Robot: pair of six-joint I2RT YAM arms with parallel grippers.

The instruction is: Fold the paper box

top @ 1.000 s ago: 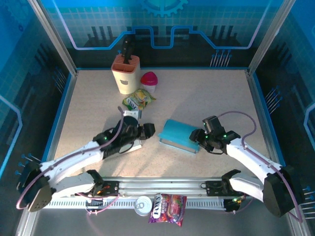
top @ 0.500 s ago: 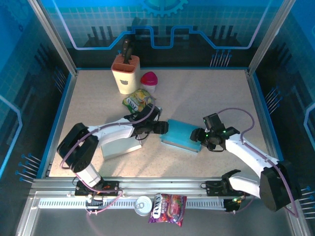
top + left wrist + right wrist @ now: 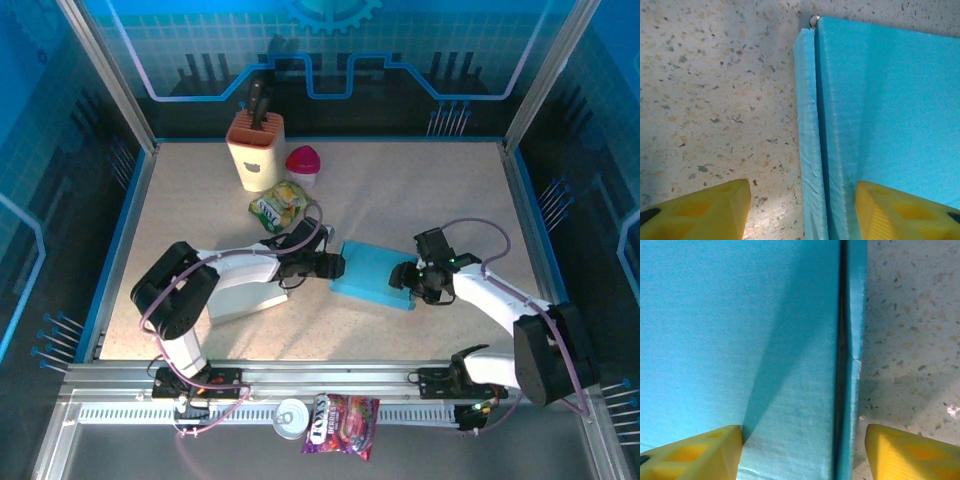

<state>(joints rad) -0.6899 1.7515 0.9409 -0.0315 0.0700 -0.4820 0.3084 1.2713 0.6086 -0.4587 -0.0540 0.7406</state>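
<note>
The blue paper box (image 3: 372,275) lies flat and closed at the middle of the table. My left gripper (image 3: 330,266) is at its left edge. In the left wrist view the left gripper (image 3: 802,215) is open: one yellow fingertip (image 3: 700,210) is over the table, the other over the box top (image 3: 890,100), with the box's side wall between them. My right gripper (image 3: 408,280) is at the box's right edge. In the right wrist view the right gripper (image 3: 802,455) is also open, straddling that edge, with one fingertip (image 3: 912,452) over bare table and the box (image 3: 740,330) untouched.
A knife block (image 3: 256,150), a pink-lidded cup (image 3: 304,163) and a green-yellow snack packet (image 3: 280,204) stand at the back left. A can (image 3: 291,417) and a candy bag (image 3: 342,424) lie on the front rail. Blue walls border the table.
My left arm has swung from the near left across to the box's left edge, and its jaws have narrowed a little. The right gripper has stayed at the right edge.
</note>
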